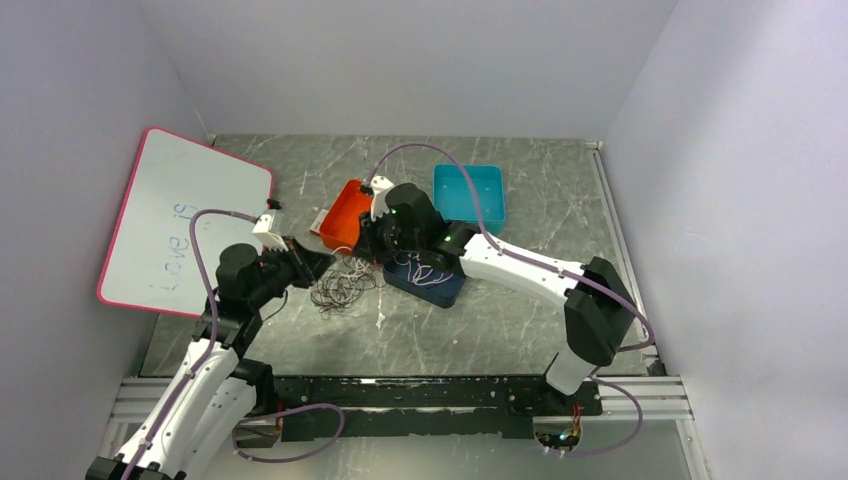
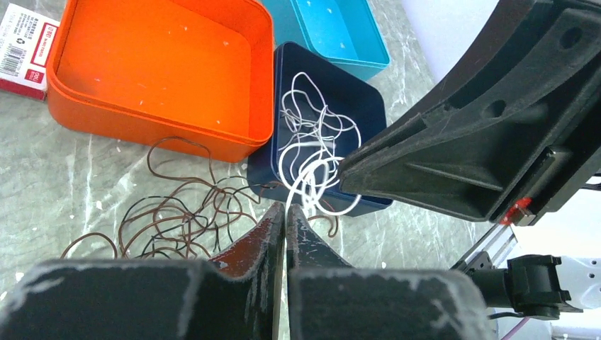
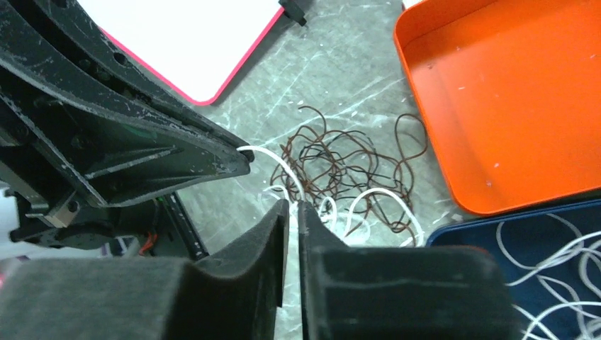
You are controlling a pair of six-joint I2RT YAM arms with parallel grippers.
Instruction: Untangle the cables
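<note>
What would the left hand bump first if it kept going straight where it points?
The left hand's tips touch the thin white cable; beyond it comes the right hand, though depth is unclear.

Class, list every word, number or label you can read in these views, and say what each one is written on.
"Love is": faint blue handwriting running sideways on the pink-edged whiteboard; likely, but not certain.
Small packet beside the orange tray: a barcode and print on white and red panels, too small to read.
Nothing else shows any text.
</note>
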